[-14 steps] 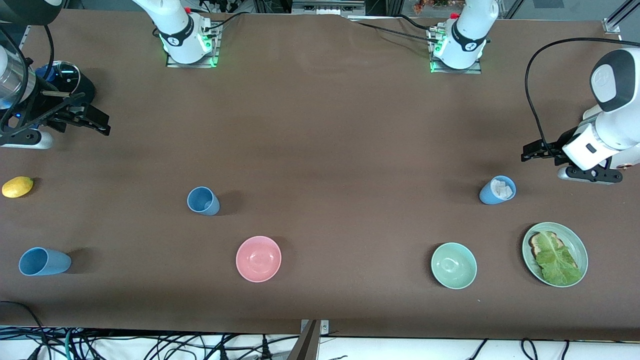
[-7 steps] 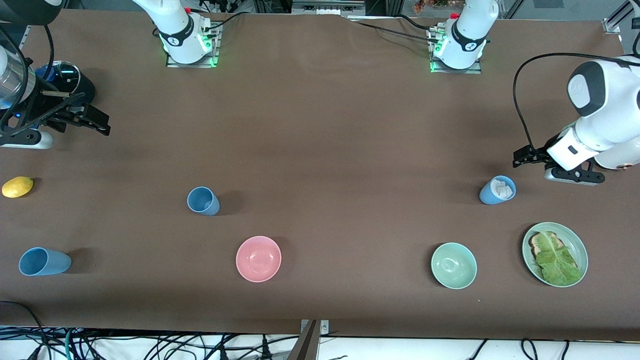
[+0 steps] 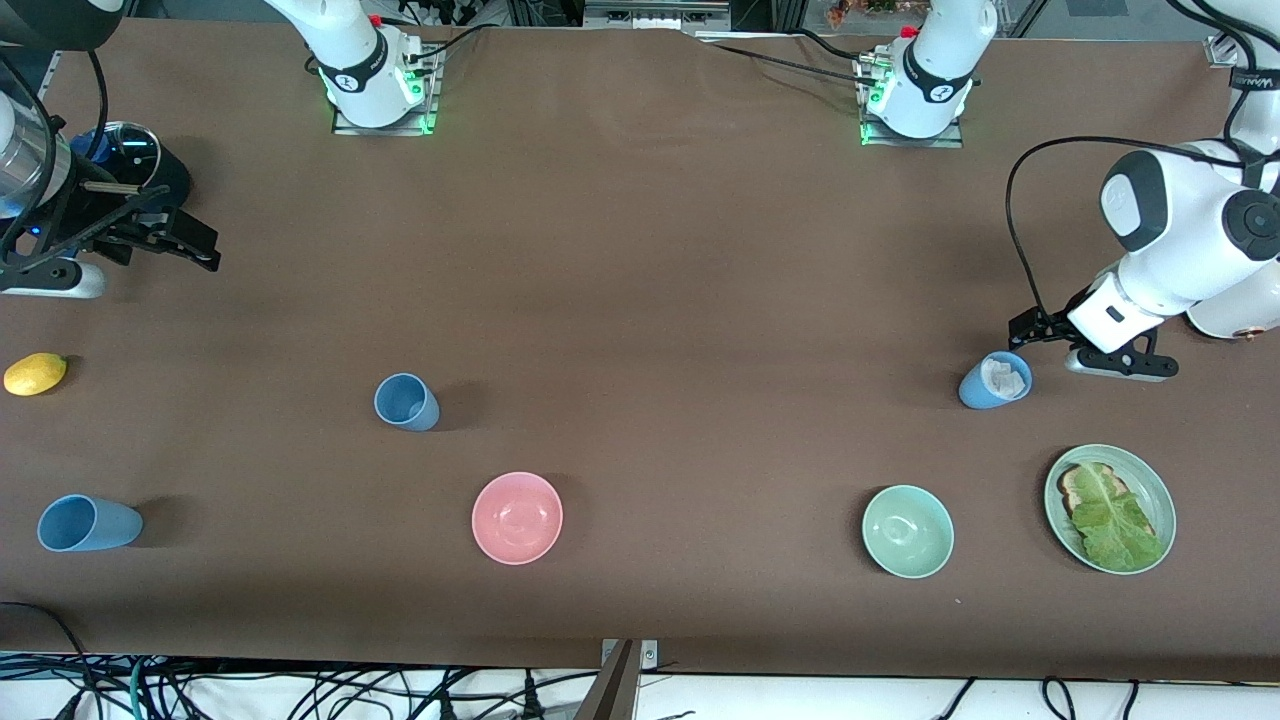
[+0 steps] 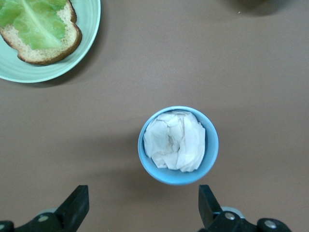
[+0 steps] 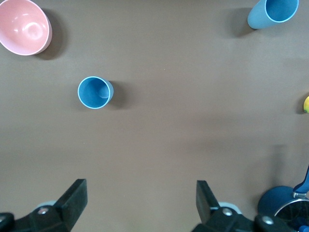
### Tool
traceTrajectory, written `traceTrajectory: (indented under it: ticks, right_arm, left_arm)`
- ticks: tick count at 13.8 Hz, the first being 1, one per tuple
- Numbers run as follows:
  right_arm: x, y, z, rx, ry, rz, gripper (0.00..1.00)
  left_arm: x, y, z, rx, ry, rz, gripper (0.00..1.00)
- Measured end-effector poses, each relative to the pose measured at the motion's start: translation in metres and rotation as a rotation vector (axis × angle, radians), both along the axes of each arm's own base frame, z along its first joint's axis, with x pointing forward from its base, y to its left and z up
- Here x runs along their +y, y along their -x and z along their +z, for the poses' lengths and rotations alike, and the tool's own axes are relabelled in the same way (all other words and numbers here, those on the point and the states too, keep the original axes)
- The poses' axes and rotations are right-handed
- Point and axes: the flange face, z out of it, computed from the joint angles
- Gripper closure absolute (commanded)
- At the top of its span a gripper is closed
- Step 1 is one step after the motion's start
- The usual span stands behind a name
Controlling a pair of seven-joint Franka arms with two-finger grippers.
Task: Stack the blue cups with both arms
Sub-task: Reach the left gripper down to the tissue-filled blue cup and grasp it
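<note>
Light-blue matte tumbler stuffed with crumpled white paper stands upright on the brown worktop toward the left arm's end. Left gripper hangs over the worktop just beside this cup's rim, jaws spread wide and empty; in the left wrist view the cup sits partly across the right-hand finger's line, a little ahead of the fingertips, not touched. White paper wad fills the cup mouth. Left arm comes in from the worktop's end, forearm bent low, wrist angled down toward the cup.

Second light-blue tumbler, empty and upright, stands toward the right arm's end, a little farther from the front camera than the pink round bowl. Third light-blue tumbler, also empty, stands near the worktop's end on the right arm's side, about level with the pink bowl.

Right gripper waits over the worktop near the right arm's end, well apart from both empty cups, jaws wide and empty. Right wrist view shows those two cups far ahead of the fingers.

Also on the worktop: pale-green round bowl; pale-green plate carrying a bread slice topped with a lettuce leaf; yellow lemon; dark-blue pot beside the right gripper.
</note>
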Motion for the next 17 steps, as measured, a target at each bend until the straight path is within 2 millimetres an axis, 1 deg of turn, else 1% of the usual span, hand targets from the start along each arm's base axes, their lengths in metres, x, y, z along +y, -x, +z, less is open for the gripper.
traceTrajectory:
  ticks: [6, 8, 9, 10, 11, 12, 13, 17]
  right_arm:
    - [0.000, 0.000, 0.000, 0.000, 0.000, 0.000, 0.00]
    - [0.000, 0.000, 0.000, 0.000, 0.000, -0.001, 0.00]
    - [0.000, 0.000, 0.000, 0.000, 0.000, -0.001, 0.00]
    - [0.000, 0.000, 0.000, 0.000, 0.000, -0.001, 0.00]
    - [0.000, 0.000, 0.000, 0.000, 0.000, -0.001, 0.00]
    - [0.000, 0.000, 0.000, 0.000, 0.000, -0.001, 0.00]
    - [0.000, 0.000, 0.000, 0.000, 0.000, -0.001, 0.00]
    - [0.000, 0.000, 0.000, 0.000, 0.000, -0.001, 0.00]
  left_arm:
    - [0.001, -0.008, -0.038, -0.041, -0.003, 0.003, 0.00]
    - [0.001, -0.009, -0.046, -0.047, -0.003, 0.003, 0.00]
    - [0.001, -0.010, -0.049, -0.053, -0.004, 0.003, 0.11]
    - [0.001, -0.011, -0.053, -0.060, -0.005, 0.003, 0.50]
    - [0.001, -0.012, -0.055, -0.065, -0.005, 0.002, 0.73]
    - [0.001, -0.012, -0.056, -0.068, -0.006, 0.001, 0.90]
    - [0.001, -0.012, -0.056, -0.070, -0.006, 0.001, 1.00]
    - [0.003, -0.012, -0.055, -0.076, 0.021, 0.012, 1.00]
